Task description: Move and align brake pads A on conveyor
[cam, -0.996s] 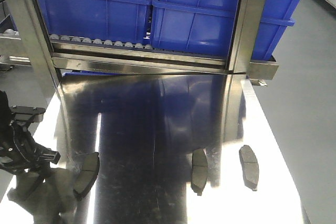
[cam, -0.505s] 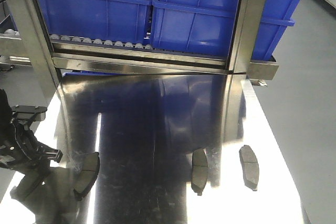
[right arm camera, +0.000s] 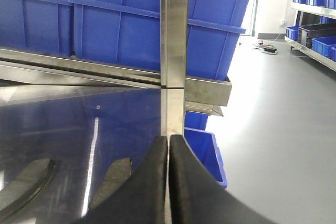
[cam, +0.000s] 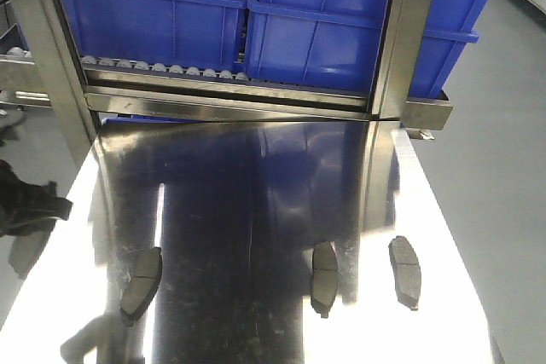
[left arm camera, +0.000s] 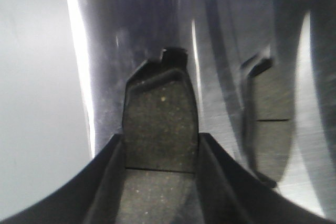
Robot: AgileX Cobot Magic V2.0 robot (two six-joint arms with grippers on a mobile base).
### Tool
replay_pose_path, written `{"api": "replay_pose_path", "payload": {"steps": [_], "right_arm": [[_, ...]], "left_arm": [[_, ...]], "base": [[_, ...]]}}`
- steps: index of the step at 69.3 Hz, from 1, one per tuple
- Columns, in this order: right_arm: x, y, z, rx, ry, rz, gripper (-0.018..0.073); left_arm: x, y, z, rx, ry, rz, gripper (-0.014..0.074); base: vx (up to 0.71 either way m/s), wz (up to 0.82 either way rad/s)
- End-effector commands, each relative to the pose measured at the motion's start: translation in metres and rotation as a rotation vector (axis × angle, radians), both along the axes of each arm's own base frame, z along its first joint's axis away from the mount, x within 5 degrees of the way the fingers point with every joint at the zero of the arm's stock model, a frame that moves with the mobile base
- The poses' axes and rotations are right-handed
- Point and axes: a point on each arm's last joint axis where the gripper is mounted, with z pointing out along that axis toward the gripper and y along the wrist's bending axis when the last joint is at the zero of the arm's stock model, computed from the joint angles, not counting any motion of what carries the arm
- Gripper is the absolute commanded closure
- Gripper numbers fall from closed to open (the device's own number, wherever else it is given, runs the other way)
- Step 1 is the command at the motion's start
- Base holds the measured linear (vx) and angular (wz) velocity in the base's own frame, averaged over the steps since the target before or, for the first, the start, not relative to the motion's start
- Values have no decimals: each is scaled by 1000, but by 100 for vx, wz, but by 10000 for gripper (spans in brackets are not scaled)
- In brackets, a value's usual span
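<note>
The left gripper (cam: 34,209) hangs at the tabletop's (cam: 256,193) left edge. Its fingers (left arm camera: 107,182) look clamped on the held pad (left arm camera: 160,124), whose long axis runs straight out between them. The right gripper (right arm camera: 169,182) is pressed closed and empty. Along the near edge lie the left pad (cam: 141,280), the middle pad (cam: 324,277) and the right pad (cam: 404,270), all lengthwise near-to-far. The left arm is nearer the left pad. No belt shows. Blue bins (cam: 341,23) stand beyond the far edge.
</note>
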Motion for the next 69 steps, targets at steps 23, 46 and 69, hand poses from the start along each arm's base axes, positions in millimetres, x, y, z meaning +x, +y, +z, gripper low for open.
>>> {"api": "replay_pose_path", "payload": {"steps": [23,46,69], "right_arm": [[0,0,4,-3,-76,6,571],[0,0,4,-3,-76,6,571],[0,0,4,-3,-76,6,571]], "left_arm": [[-108,3,55,-34,-482,42,603],[-169,3,30,-91,-687,76,603],[-183,4,27,-94,-734,74,603]], "base": [[0,0],[0,0],[0,0]]}}
